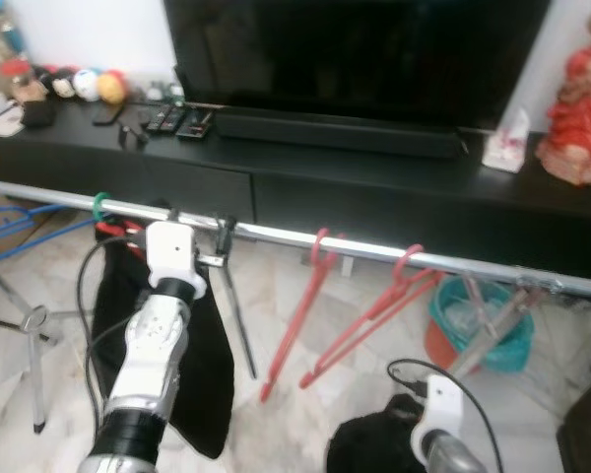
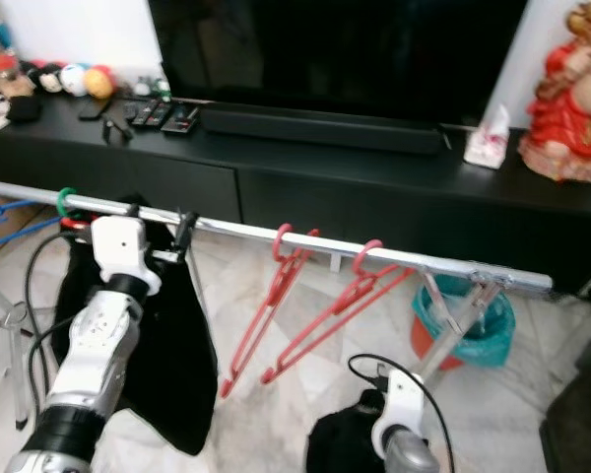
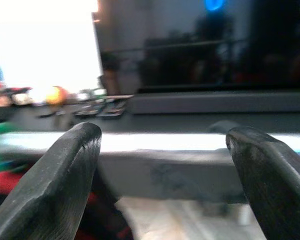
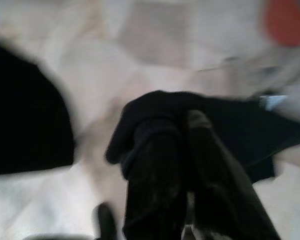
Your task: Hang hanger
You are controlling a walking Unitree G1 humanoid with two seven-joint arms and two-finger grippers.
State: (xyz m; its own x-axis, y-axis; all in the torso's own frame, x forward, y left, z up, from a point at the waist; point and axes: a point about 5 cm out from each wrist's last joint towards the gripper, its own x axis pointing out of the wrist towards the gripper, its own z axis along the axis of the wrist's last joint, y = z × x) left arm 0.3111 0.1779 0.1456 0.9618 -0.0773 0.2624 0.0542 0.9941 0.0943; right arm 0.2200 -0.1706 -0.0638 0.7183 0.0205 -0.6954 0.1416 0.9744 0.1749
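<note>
A silver rail [image 1: 364,251] runs across in front of the TV console. Two empty red hangers [image 1: 310,296] [image 1: 379,310] hang from its middle. Near its left end, a green-hooked hanger [image 1: 100,205] carries a black garment [image 1: 192,374]. My left gripper [image 1: 199,229] is raised to the rail beside that hanger. In the left wrist view the left gripper [image 3: 162,135] is open, both fingers on the near side of the rail [image 3: 160,142]. Low down near the floor, my right gripper [image 4: 182,125] is shut on a bunched black cloth [image 4: 155,107], also seen as the black cloth [image 1: 369,443].
Behind the rail stands a black TV console [image 1: 374,187] with a TV [image 1: 355,49], remotes [image 1: 177,120], small toys and a red figure [image 1: 581,108]. A teal bin [image 1: 478,325] sits under the rail's right end. A blue hanger [image 1: 10,222] and a stand leg [image 1: 34,335] are at left.
</note>
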